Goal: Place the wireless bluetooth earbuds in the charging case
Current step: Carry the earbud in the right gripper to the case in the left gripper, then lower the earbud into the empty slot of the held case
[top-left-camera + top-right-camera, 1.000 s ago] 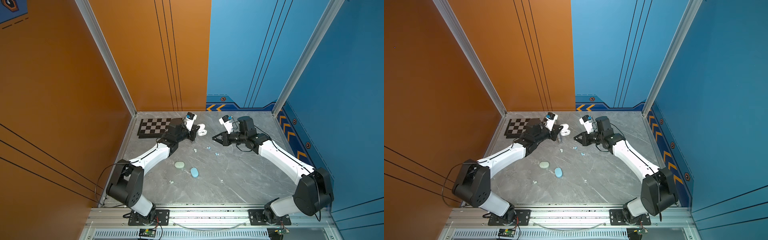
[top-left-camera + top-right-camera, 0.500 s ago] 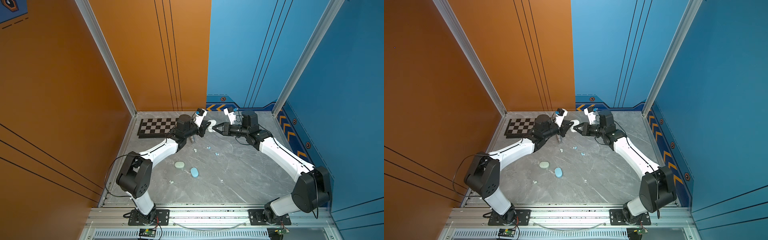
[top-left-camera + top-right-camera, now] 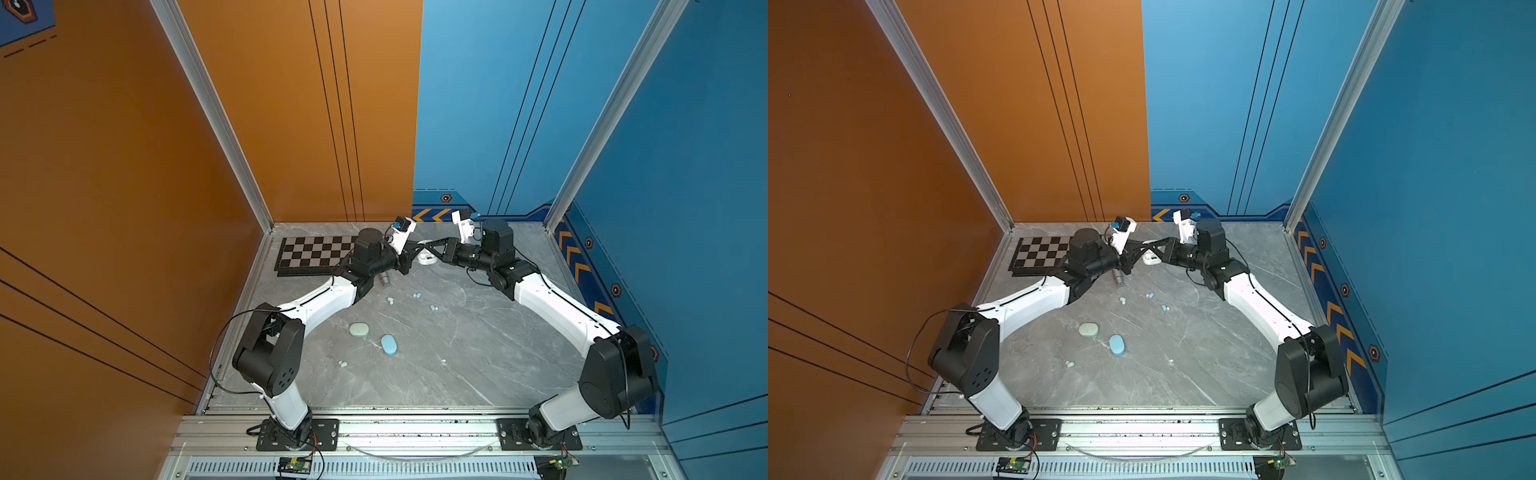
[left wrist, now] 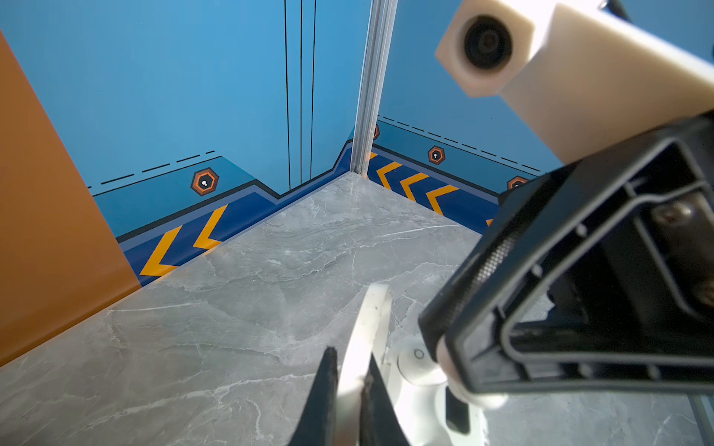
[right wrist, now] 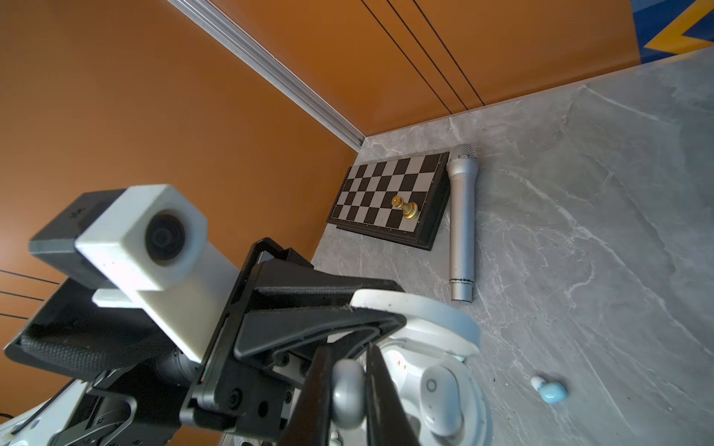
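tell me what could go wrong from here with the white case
1. The left gripper pinches only the thin lid of the white charging case; a slip could let it close or shift.
2. The right gripper holds a white earbud close against the left one, so they may collide.
3. A misaligned push might dislodge the seated earbud.

Microphone (image 5: pixel 461 224) lies beside the chessboard (image 5: pixel 376 193); 1 piece (image 5: pixel 405 207) sits on it.

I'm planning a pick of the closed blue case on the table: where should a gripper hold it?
Probably from straight above, jaws across the narrow middle of the blue case: it lies flat, oval, with bare table along both long sides.
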Controlling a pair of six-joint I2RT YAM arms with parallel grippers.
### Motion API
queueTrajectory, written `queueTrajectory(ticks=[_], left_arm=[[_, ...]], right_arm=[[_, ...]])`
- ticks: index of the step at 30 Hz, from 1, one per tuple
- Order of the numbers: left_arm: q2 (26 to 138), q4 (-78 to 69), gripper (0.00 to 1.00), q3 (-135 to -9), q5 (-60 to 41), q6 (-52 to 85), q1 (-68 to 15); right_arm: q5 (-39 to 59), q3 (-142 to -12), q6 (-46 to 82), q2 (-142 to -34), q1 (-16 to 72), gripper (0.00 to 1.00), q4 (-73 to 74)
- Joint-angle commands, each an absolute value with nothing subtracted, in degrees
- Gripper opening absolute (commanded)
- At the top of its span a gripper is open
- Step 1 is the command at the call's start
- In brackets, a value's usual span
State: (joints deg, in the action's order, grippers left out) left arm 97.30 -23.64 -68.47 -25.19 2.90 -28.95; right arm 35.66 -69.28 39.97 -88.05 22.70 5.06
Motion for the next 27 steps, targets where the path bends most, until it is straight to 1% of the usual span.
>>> queueTrajectory(ticks=[1, 18, 22, 24, 27], left_arm=[[95.6, -25.1, 0.0, -70.8, -27.2, 3.4, -29.5], [95.3, -25.0, 0.0, -71.4, -27.2, 3.3, -29.7], [95.2, -25.0, 0.0, -71.4, -27.1, 3.1, -29.6], [95.1, -25.0, 0.0, -71.4, -27.3, 3.1, -29.6], [95.2, -25.0, 0.0, -71.4, -27.5, 3.2, -29.5]], right_arm=[[33.9, -68.1, 41.1, -89.1, 23.5, 0.09, 7.4], [33.5, -66.6, 41.8, -90.2, 24.5, 0.09, 9.5], [32.7, -66.5, 41.0, -90.0, 24.5, 0.14, 8.8], [31.6, -66.6, 39.7, -89.4, 24.5, 0.18, 7.6], [30.5, -66.8, 38.0, -88.6, 24.4, 0.21, 6.6]])
